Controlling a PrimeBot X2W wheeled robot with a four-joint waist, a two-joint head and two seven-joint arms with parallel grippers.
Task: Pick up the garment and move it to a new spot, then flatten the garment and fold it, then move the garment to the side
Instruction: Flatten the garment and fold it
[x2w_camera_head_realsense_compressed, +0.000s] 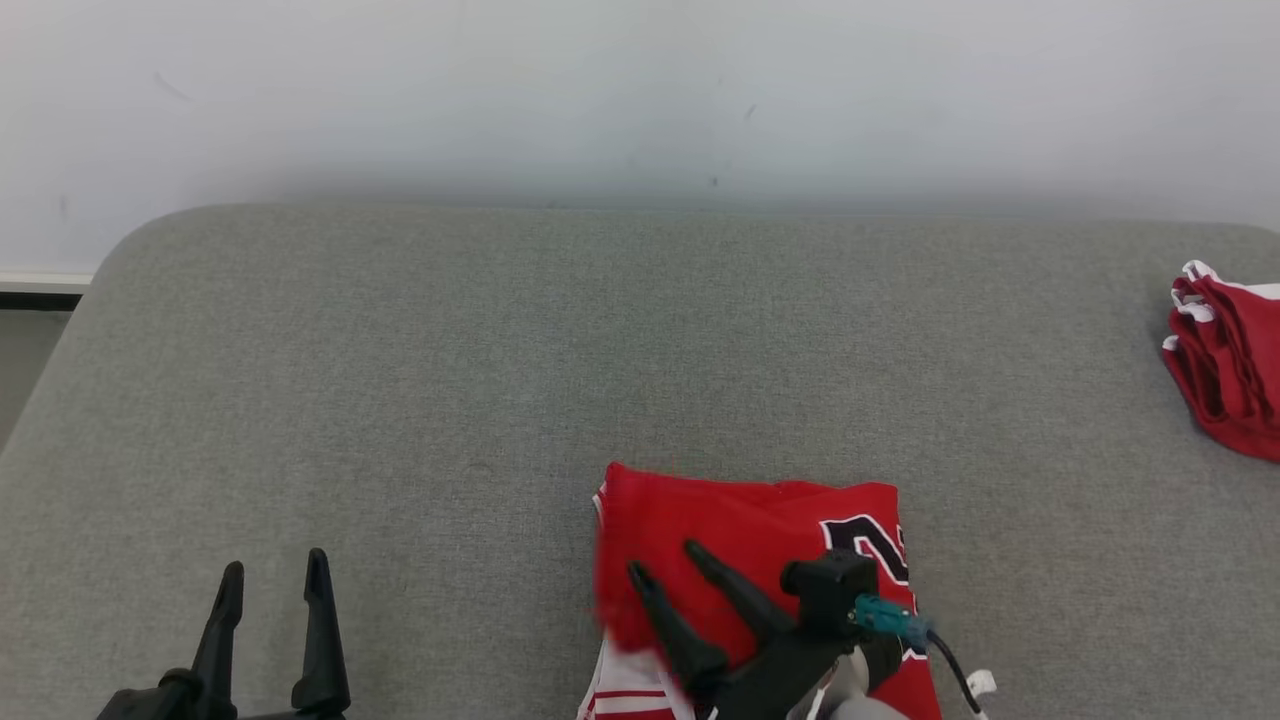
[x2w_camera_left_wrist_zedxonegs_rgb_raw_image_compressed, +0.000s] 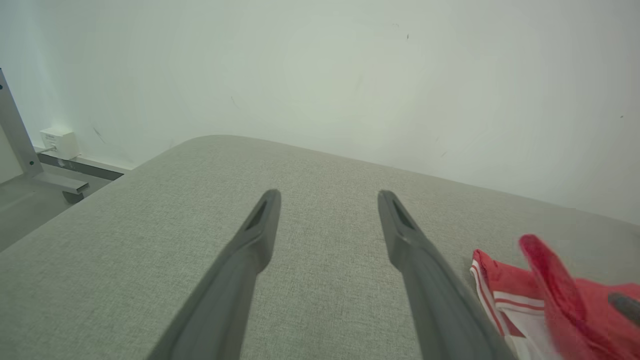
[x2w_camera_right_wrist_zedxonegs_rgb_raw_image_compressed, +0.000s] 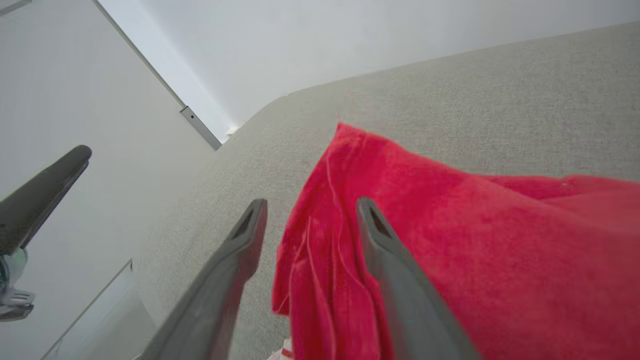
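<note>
A red garment (x2w_camera_head_realsense_compressed: 740, 530) with white trim and a black number lies folded on the grey padded table (x2w_camera_head_realsense_compressed: 500, 350) near the front edge, right of centre. My right gripper (x2w_camera_head_realsense_compressed: 663, 560) hovers over its left edge with the fingers spread open. In the right wrist view a loose, blurred red fold (x2w_camera_right_wrist_zedxonegs_rgb_raw_image_compressed: 320, 260) hangs between the right gripper's (x2w_camera_right_wrist_zedxonegs_rgb_raw_image_compressed: 312, 202) two fingers, not pinched. My left gripper (x2w_camera_head_realsense_compressed: 270, 580) stands open at the lower left over bare table, well clear of the cloth. The left wrist view has the left gripper (x2w_camera_left_wrist_zedxonegs_rgb_raw_image_compressed: 327, 195) open and the garment (x2w_camera_left_wrist_zedxonegs_rgb_raw_image_compressed: 505, 295) at its right.
A second pile of red cloth with white trim (x2w_camera_head_realsense_compressed: 1225, 360) lies at the table's right edge. A white wall (x2w_camera_head_realsense_compressed: 640, 90) runs behind the table. The table's rounded left corner (x2w_camera_head_realsense_compressed: 130, 240) drops to the floor, where a metal frame (x2w_camera_left_wrist_zedxonegs_rgb_raw_image_compressed: 20, 145) stands.
</note>
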